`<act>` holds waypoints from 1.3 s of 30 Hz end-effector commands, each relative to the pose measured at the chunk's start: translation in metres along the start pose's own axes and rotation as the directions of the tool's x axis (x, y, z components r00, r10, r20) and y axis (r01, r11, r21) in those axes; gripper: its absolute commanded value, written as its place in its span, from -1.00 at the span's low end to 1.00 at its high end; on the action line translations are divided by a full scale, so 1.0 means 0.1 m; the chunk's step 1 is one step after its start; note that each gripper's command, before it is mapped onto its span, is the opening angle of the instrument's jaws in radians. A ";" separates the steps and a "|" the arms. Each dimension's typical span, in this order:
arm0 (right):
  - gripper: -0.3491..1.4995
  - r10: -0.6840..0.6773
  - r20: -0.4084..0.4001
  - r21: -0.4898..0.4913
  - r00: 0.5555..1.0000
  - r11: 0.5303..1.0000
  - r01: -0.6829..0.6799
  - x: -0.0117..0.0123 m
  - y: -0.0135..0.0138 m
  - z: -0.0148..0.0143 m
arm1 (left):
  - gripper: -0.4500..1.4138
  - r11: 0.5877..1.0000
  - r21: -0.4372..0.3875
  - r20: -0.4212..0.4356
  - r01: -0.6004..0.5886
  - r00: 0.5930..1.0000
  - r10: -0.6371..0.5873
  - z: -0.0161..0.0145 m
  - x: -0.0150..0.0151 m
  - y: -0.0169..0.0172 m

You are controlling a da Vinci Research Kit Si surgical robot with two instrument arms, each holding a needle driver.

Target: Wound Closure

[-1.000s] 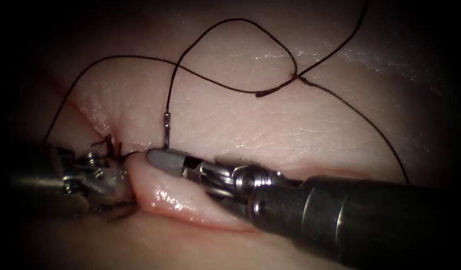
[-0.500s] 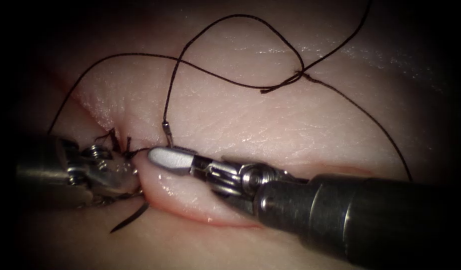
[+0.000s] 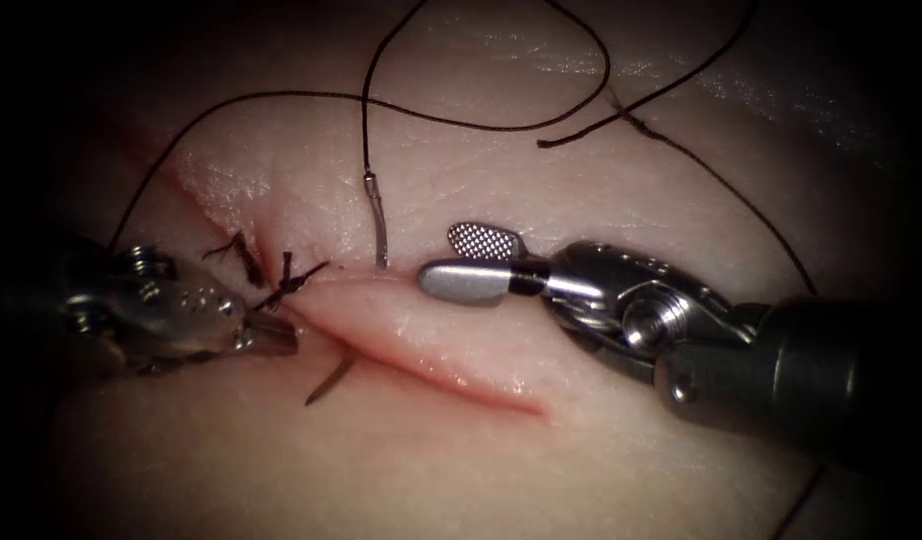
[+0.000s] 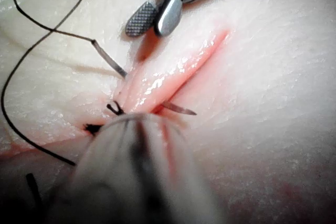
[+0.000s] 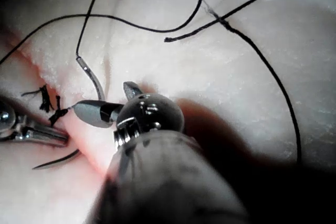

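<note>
Pale pink pork-belly tissue (image 3: 601, 210) with a slanting red-lined cut (image 3: 431, 345), lips parted. Thin curved steel needle (image 3: 379, 225) is lodged across the cut: swaged tail stands out of the upper lip, dark point (image 3: 331, 378) emerges below the lower lip, middle buried in tissue. Neither tool grips it. Right arm's silver needle driver (image 3: 471, 262) lies over the cut just right of the needle tail, jaws parted wide, textured inner face of one jaw showing, holding nothing. Left arm's steel tool (image 3: 266, 335) rests at the cut's left end, tip near the needle point; whether its jaws grip anything cannot be told. Dark brown thread (image 3: 461, 125) runs from the needle tail and loops loosely over the upper tissue. Short black cut thread ends (image 3: 271, 275) bristle at the cut's left end.
</note>
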 end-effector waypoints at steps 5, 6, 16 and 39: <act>0.78 -0.062 0.024 -0.017 0.998 0.998 0.063 0.017 0.016 -0.014 | -1.00 0.993 -0.053 -0.065 -0.102 0.993 0.099 0.003 -0.008 -0.001; 0.77 -0.062 0.023 -0.018 0.998 0.998 0.062 0.018 0.018 -0.016 | -1.00 0.989 -0.066 -0.090 -0.132 0.988 0.126 0.002 -0.009 -0.001; 0.69 -0.069 0.017 -0.006 0.997 0.998 0.070 0.008 0.018 -0.008 | -0.44 0.935 -0.087 -0.379 -0.344 0.879 0.288 -0.001 0.014 0.000; 0.67 -0.077 0.002 0.013 0.997 0.997 0.077 -0.004 0.015 0.004 | -0.10 0.858 -0.057 -0.505 -0.511 0.756 0.416 0.024 0.051 0.018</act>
